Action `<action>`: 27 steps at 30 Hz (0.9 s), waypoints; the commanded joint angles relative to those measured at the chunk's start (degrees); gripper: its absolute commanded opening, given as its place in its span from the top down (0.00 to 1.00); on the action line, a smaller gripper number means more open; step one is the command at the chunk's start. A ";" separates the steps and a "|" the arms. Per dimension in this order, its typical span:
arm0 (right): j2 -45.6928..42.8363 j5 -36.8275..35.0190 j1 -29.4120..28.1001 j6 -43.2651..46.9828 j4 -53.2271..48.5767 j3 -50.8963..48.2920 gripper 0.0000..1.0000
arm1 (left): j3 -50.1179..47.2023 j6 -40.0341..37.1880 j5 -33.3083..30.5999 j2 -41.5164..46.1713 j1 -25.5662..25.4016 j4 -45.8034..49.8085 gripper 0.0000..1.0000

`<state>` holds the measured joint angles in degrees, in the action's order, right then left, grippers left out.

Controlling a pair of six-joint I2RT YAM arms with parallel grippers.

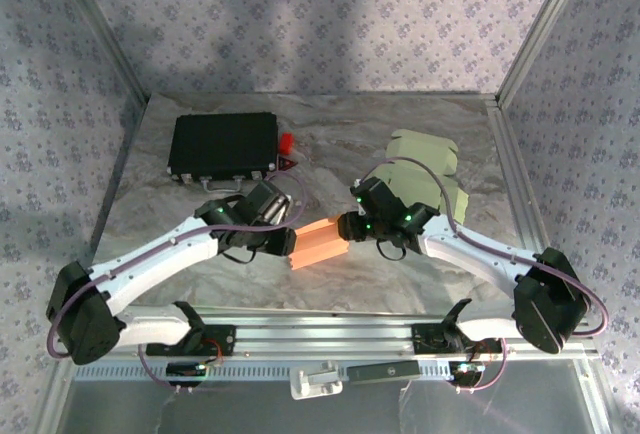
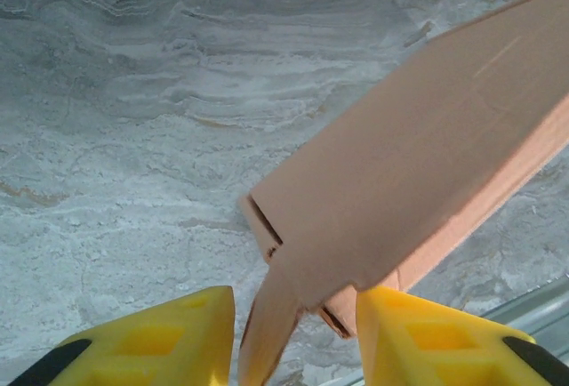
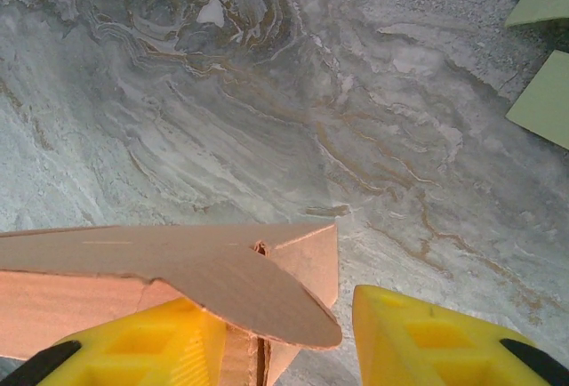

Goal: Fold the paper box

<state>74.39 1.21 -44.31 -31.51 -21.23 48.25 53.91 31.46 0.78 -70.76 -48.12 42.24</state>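
Item: paper box (image 1: 320, 242), orange, partly formed, a long body with its end flaps loose.
Location: found at the middle of the table (image 1: 400, 129), between the two grippers. Whether it rests on the surface or is raised cannot be told.
Left end: presented to the left gripper (image 2: 293, 346). A loose flap (image 2: 267, 324) is seen hanging between the yellow fingers (image 2: 151, 341).
Right end: presented to the right gripper (image 3: 284, 341). A rounded flap (image 3: 258, 301) is spread over the open end.
Reason for placing: the box is judged to be bracketed from both ends, so that one end is steadied while the flaps of the other are tucked in.
Left jaws: set partway apart, narrow rather than wide. The flap is enclosed but not pinched, and a gap is seen on one side. The other finger is close against the box corner, but contact is not certain.
Right jaws: set partway apart. The box end is taken in against one finger, and the other finger is left clear with bare table between. No firm clamp is shown.
Stock nearby: pale green sheets (image 1: 430, 169), laid flat at the right rear, well apart from the box.
Other: black case (image 1: 222, 146) at the left rear, with a small red piece (image 1: 289, 144) just beside it.
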 commanded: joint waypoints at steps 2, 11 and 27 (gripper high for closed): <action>-1.26 -1.21 -0.47 -0.75 -1.71 1.58 0.57 | -0.20 1.94 -1.90 -1.30 -0.28 -1.55 0.64; -1.77 -1.21 -0.68 -0.84 -1.70 1.58 0.57 | -1.03 2.22 -1.65 -2.36 -0.30 -2.86 0.82; -5.76 -5.91 -1.89 1.94 -9.20 4.44 0.62 | -0.17 1.50 -0.78 -2.96 -0.72 -3.02 0.90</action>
<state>69.63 -2.02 -45.56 -31.05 -26.22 50.89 53.19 33.52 -0.05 -73.21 -48.29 39.05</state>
